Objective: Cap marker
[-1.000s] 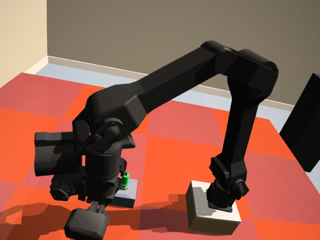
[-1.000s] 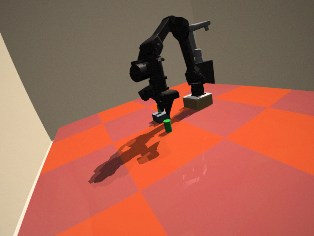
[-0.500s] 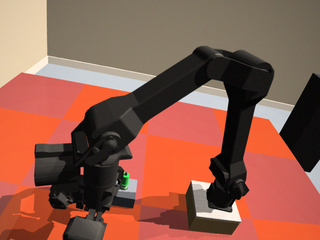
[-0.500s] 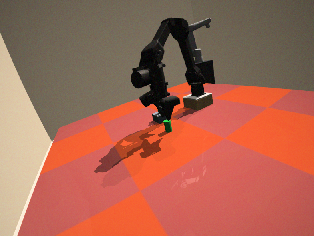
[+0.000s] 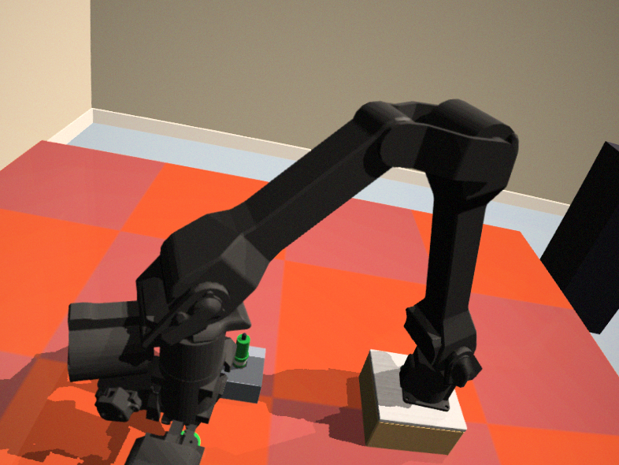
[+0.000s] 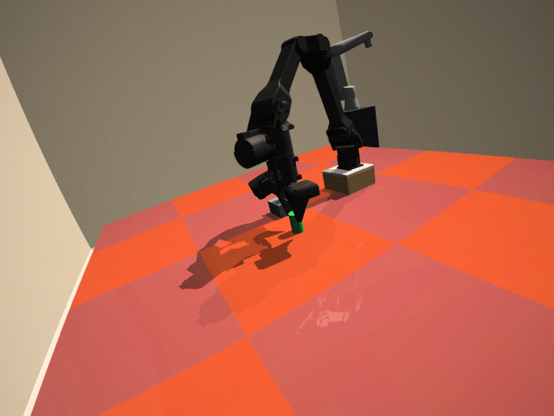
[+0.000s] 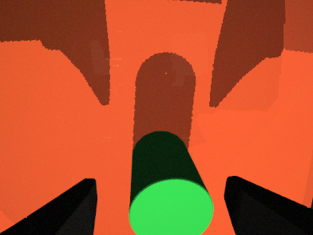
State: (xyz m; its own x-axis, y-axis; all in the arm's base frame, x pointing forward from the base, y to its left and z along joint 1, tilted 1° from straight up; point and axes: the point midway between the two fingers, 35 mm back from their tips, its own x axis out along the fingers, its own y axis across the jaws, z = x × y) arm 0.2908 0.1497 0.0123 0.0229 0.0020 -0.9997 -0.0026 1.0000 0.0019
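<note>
The green cap [image 5: 198, 438] [image 6: 295, 224] [image 7: 172, 208] stands upright on the table. My gripper [image 6: 292, 215] [image 7: 162, 189] is open, pointing down over the cap. In the wrist view the cap is between the two fingertips, with a gap on each side and a slightly wider gap on the left. In the top view my gripper hides most of the cap. The green marker [image 5: 242, 346] stands upright with its dark tip up in the grey holder block [image 5: 243, 392] [image 6: 274, 207]. The arm hides part of the block, and the marker is hidden in the exterior view.
The arm's base stands on a pale-topped box [image 5: 414, 437] [image 6: 347, 182], to the right of the holder block in the top view. A dark pedestal [image 5: 584, 250] [image 6: 366, 127] stands beyond the table edge; a grey arm [image 6: 351, 97] shows above it in the exterior view.
</note>
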